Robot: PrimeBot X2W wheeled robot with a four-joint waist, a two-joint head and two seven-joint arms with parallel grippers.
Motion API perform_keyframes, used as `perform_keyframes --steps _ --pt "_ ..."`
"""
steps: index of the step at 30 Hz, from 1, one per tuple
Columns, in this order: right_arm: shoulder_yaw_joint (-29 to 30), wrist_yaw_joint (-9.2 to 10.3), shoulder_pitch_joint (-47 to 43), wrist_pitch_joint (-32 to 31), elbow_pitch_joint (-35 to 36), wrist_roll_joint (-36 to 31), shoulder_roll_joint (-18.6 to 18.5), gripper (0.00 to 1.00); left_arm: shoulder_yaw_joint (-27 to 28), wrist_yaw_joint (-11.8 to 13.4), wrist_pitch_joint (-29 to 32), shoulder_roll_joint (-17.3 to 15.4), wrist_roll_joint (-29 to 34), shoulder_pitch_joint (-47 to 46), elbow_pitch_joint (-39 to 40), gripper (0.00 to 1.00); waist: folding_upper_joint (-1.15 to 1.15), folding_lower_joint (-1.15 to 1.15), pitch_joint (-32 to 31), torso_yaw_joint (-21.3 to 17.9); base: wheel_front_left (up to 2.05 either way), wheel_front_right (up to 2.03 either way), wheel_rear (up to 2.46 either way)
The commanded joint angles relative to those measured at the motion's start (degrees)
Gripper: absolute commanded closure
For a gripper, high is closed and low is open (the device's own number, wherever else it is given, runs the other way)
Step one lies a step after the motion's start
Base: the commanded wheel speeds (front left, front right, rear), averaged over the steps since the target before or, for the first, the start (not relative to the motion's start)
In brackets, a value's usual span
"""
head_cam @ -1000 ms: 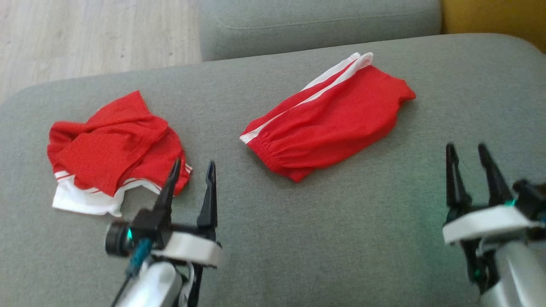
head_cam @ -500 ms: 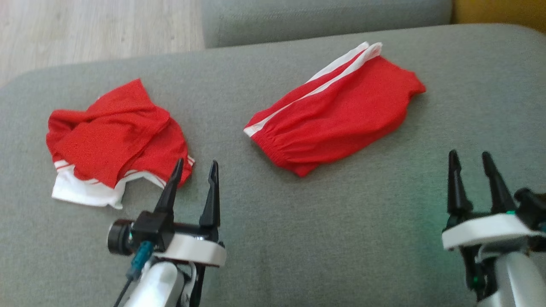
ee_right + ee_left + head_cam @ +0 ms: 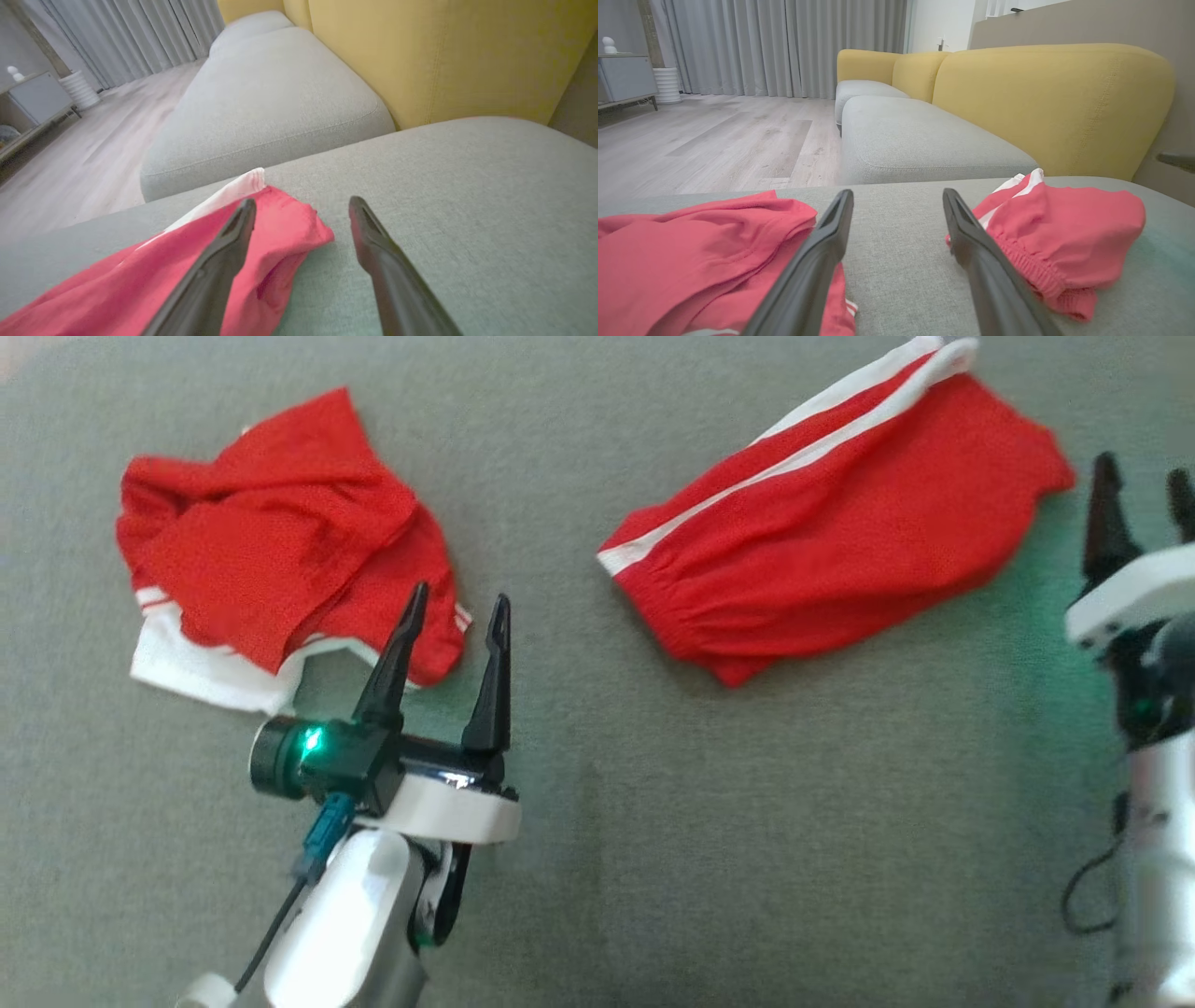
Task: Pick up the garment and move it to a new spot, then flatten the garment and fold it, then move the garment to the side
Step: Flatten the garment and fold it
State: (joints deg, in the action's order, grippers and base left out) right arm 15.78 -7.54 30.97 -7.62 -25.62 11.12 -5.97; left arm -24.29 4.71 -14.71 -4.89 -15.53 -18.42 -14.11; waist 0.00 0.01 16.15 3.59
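A crumpled red garment with white trim point(image 3: 280, 560) point(image 3: 686, 261) lies on the grey cushion point(image 3: 709, 821) at the left. A folded pair of red shorts with white side stripes point(image 3: 840, 532) point(image 3: 1059, 238) point(image 3: 182, 266) lies at the upper right. My left gripper point(image 3: 457, 605) point(image 3: 896, 205) stands open just right of the crumpled garment's near corner, nothing between its fingers. Beside the shorts' right end my right gripper point(image 3: 1144, 485) point(image 3: 301, 207) is open and empty, its left finger over the shorts' edge in the right wrist view.
A second grey seat cushion point(image 3: 915, 140) point(image 3: 271, 107) lies beyond this one, with yellow backrests point(image 3: 1045, 98) point(image 3: 439, 51) along the side. Wooden floor point(image 3: 705, 140), grey curtains point(image 3: 784, 46) and a low cabinet point(image 3: 623, 77) stand further off.
The head camera has tilted down, so both garments sit higher and larger in view. My right gripper has moved forward to the shorts' right end. The left gripper stays by the crumpled garment.
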Motion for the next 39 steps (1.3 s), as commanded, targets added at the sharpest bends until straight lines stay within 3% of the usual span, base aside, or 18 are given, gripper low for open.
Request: perform_keyframes --steps 1,5,13,23,24,25,35,39 --pt "0.66 0.05 4.76 -2.44 -1.9 -2.34 -2.37 0.0 1.76 -0.05 -0.29 0.17 0.77 -2.76 1.84 0.0 0.0 -0.01 3.27 2.84 0.0 0.0 0.0" --pt "2.53 0.05 11.17 -5.61 -9.13 -5.66 -5.37 0.0 1.26 -0.49 -0.29 0.95 1.39 -3.9 2.14 0.0 0.0 -0.01 5.58 5.01 0.0 0.0 0.0" --pt "0.3 0.05 18.13 -9.33 -20.72 -9.21 -10.69 0.0 0.24 -1.15 -0.29 1.77 1.75 -5.41 2.29 0.0 0.0 -0.01 8.39 8.13 0.0 0.0 0.0" --pt "-3.67 0.05 22.0 -10.58 -28.78 -11.9 -13.43 0.0 -0.66 -0.8 -0.29 1.99 1.55 -6.89 2.47 0.0 0.0 -0.01 10.18 9.3 0.0 0.0 0.0" --pt "-4.44 0.05 22.23 -10.52 -29.34 -11.79 -13.54 0.57 -0.68 -0.67 -0.29 1.99 1.43 -7.0 2.53 0.0 0.0 -0.01 10.24 9.24 0.0 0.0 0.0" --pt "-5.15 0.05 22.44 -10.08 -29.61 -11.66 -13.7 1.0 -0.71 -0.51 -0.29 1.99 1.33 -7.04 2.62 0.0 0.0 -0.01 10.23 9.13 0.0 0.0 0.0" --pt "-8.67 0.05 20.89 -1.25 -29.86 -5.04 -17.02 1.0 0.06 -0.19 -0.29 2.01 1.45 -6.19 2.1 0.0 0.0 -0.01 6.51 5.62 0.0 0.0 0.0" --pt "-7.01 0.05 17.4 0.91 -29.62 -2.1 -20.05 1.0 0.42 -0.43 -0.29 2.01 1.76 -5.38 1.78 0.0 0.0 -0.01 4.59 4.25 0.0 0.0 0.0"
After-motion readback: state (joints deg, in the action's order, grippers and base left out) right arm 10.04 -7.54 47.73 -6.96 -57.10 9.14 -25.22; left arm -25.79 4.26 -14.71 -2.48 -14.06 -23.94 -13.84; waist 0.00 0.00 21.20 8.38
